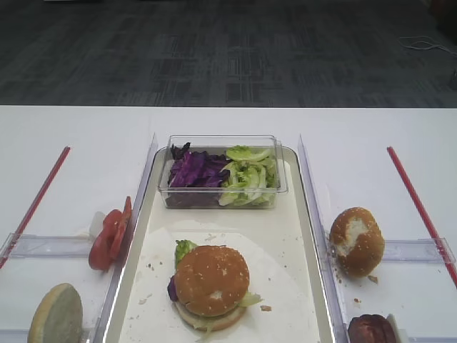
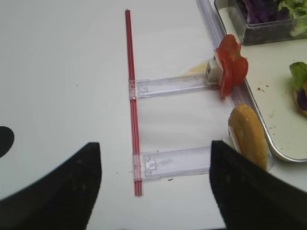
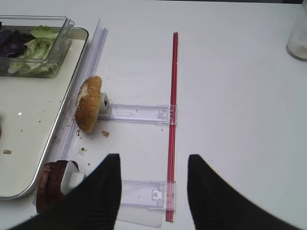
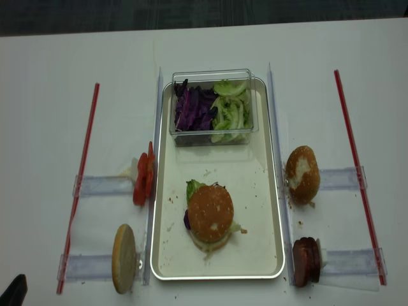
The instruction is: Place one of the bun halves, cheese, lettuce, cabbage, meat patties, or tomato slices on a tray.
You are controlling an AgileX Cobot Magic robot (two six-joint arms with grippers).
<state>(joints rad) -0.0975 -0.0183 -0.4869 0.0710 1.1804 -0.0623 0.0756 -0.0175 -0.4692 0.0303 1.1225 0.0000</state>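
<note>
I am seeing my right gripper (image 3: pixel 151 191) and left gripper (image 2: pixel 156 184) both hanging parted and empty over the white table (image 1: pixel 78 136). One golden speckled bun top (image 1: pixel 212 280) is sitting on the stack on the tray (image 1: pixel 300 214). Two other bun halves are standing beside the tray, outside it.

Bun top (image 1: pixel 212 280) on tray (image 1: pixel 303 236), tomato slices (image 1: pixel 109 234) left.

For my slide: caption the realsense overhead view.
Assembled burger on the tray, salad box behind, spare ingredients racked on both sides.
</note>
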